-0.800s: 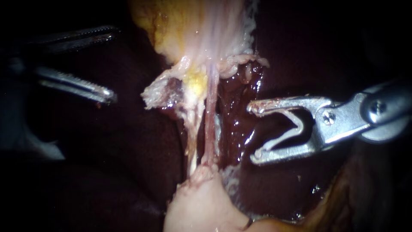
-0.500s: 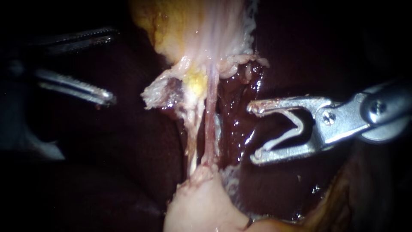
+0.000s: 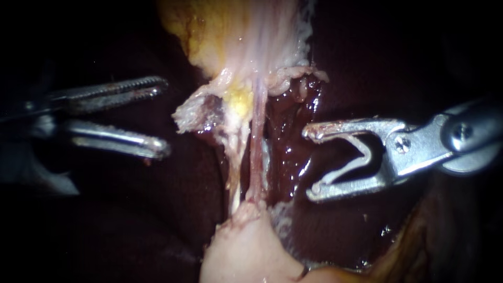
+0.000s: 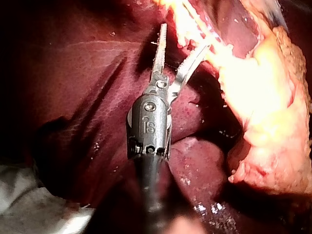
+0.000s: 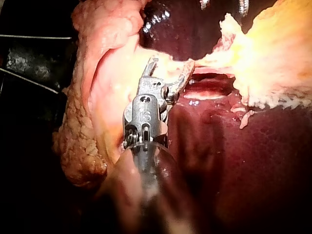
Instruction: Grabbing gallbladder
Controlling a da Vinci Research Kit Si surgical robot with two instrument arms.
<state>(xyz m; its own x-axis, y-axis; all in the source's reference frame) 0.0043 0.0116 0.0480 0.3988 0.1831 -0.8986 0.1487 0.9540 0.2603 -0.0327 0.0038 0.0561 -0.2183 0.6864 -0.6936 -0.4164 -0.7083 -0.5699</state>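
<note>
The gallbladder [image 3: 246, 31], yellow and pink, hangs at the top of the endoscope view. A frayed flap [image 3: 191, 112] sticks out at its lower left edge. Two thin tubes [image 3: 255, 157] run down from it to pale tissue [image 3: 246, 251]. My left instrument [image 3: 165, 116] has its toothed jaws open just left of the flap, not touching it. My right instrument [image 3: 310, 162] holds its jaws wide open to the right of the tubes, over wet liver. In the left wrist view my left instrument [image 4: 185, 39] is open beside yellow tissue [image 4: 258, 92]. In the right wrist view my right instrument [image 5: 171, 63] is also open.
Dark red liver [image 3: 131, 209] surrounds the field, with a glistening raw bed [image 3: 288, 152] between the tubes and my right instrument. White gauze [image 4: 29, 204] lies beside my left instrument's shaft. Knobbly fat [image 5: 83, 141] sits beside my right instrument.
My left instrument has moved right and slightly down towards the frayed flap, with its jaws still open. My right instrument and the tissue have not moved.
</note>
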